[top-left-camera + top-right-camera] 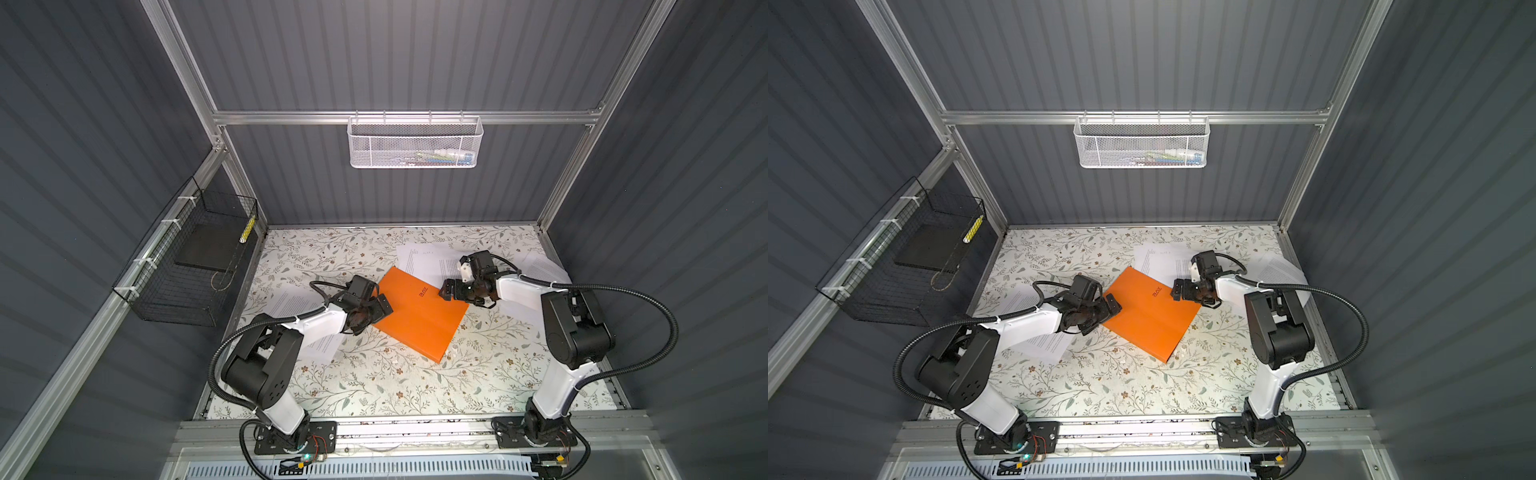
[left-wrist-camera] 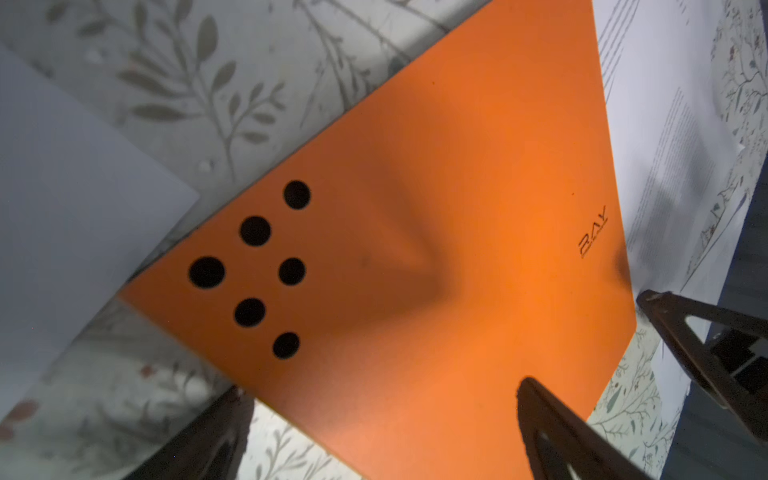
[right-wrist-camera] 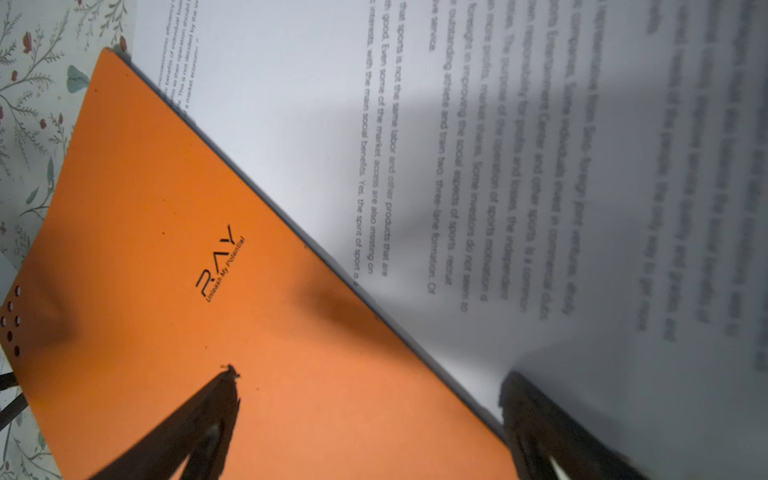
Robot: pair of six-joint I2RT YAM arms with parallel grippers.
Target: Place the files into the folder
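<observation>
My left claw [image 1: 376, 316] and right claw [image 1: 449, 289] stood spread at the closed flat orange folder [image 1: 419, 320]. I judged I should catch only its cover, not the printed white sheets [image 1: 419, 257].

Top views look down; wrist views closely share the folder [image 2: 415, 249].

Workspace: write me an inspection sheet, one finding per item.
Surface: floral-patterned tabletop, flat.
Job's things: orange folder closed, flat mid-table, its far edge overlapping the files; more loose sheets lie by each arm.
Clutter: nothing seen.
Grippers: left gripper open over the folder's dotted corner; right gripper open, straddling the folder's edge beside the logo; both empty.
Cables: black conduits loop along both arms.
Surroundings: white mesh basket on back rail; black wire basket on left wall, holding a dark slab.
</observation>
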